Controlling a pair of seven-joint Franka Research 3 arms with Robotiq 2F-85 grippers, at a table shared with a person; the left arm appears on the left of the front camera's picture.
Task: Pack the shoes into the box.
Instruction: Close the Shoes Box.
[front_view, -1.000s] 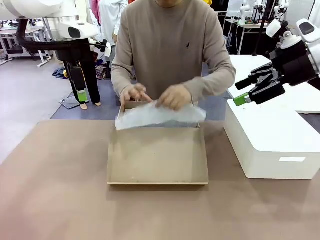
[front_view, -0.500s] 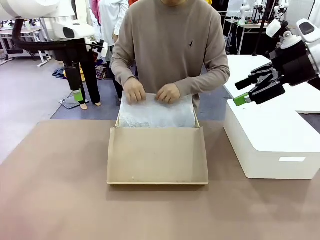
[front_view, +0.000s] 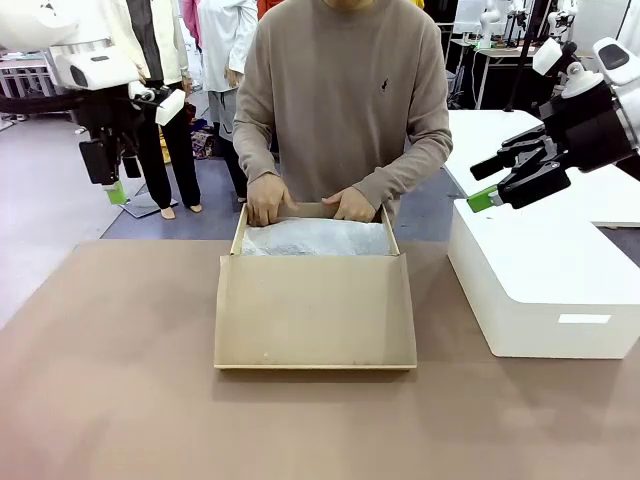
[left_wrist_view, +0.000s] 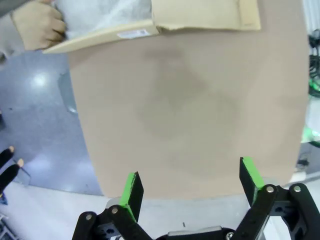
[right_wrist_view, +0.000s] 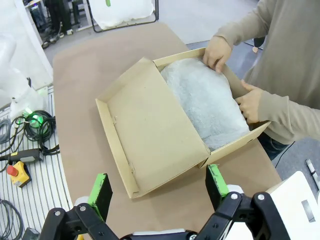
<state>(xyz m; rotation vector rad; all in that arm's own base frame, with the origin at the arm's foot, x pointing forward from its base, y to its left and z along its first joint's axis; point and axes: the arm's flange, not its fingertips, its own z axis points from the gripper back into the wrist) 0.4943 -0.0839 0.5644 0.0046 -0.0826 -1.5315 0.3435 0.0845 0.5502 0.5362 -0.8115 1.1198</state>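
Well, the sound move is to wait while the person's hands (front_view: 268, 198) tuck tissue (front_view: 315, 238) into the box (front_view: 315, 310), on the table (front_view: 120, 400) with its flap open toward the robot; whether shoes lie beneath, I cannot tell. Left hand (left_wrist_view: 190, 175) and right hand (front_view: 478, 186) hang wide open, empty, well clear. A white block (front_view: 540, 285) stands near the box's right side.

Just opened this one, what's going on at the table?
A person at the far side has both hands on the far edge of the open box. White tissue paper lies spread inside it, and its lid flap is folded open toward the robot. The left gripper and right gripper hang open, raised and apart from the box. Whether the shoes lie under the tissue cannot be told.
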